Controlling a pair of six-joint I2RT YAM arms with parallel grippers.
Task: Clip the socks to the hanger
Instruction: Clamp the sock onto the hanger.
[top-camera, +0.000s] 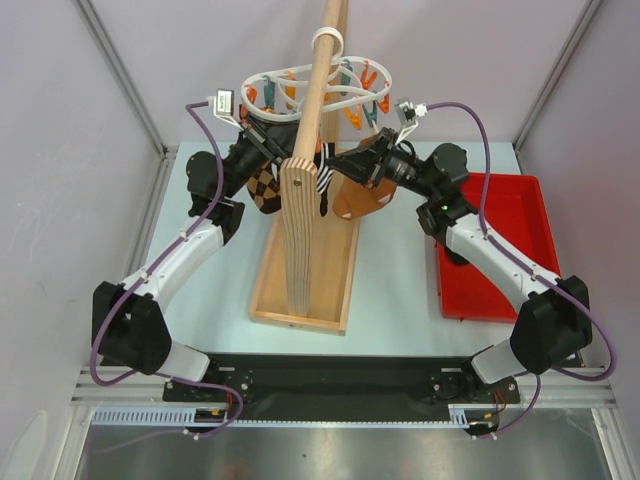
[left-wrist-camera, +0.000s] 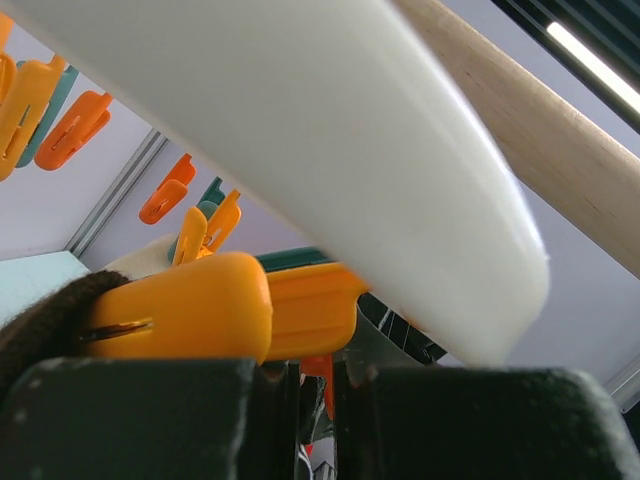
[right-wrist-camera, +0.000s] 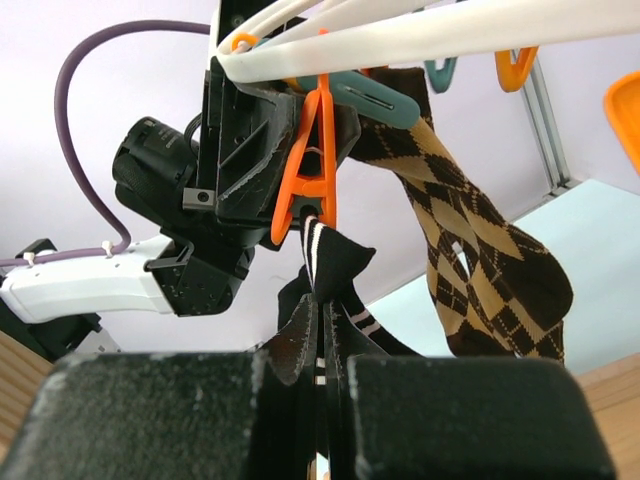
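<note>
The white oval hanger (top-camera: 300, 80) hangs on the wooden pole (top-camera: 322, 60), with orange and teal pegs. My left gripper (top-camera: 272, 138) is shut on an orange peg (right-wrist-camera: 310, 160), whose lower tips sit at the top edge of the black white-striped sock (right-wrist-camera: 340, 255). My right gripper (right-wrist-camera: 335, 350) is shut on that sock just below the peg. The argyle sock (right-wrist-camera: 480, 250) hangs from an orange peg (right-wrist-camera: 370, 95). The tan sock (top-camera: 360, 198) hangs under my right gripper (top-camera: 340, 165). In the left wrist view the hanger frame (left-wrist-camera: 350, 150) fills the top, above the peg (left-wrist-camera: 322, 372) between my fingers.
The wooden stand (top-camera: 305, 240) with its upright board stands in the middle, between the arms. A red tray (top-camera: 500, 240) lies on the right under the right arm. Grey walls close in on both sides.
</note>
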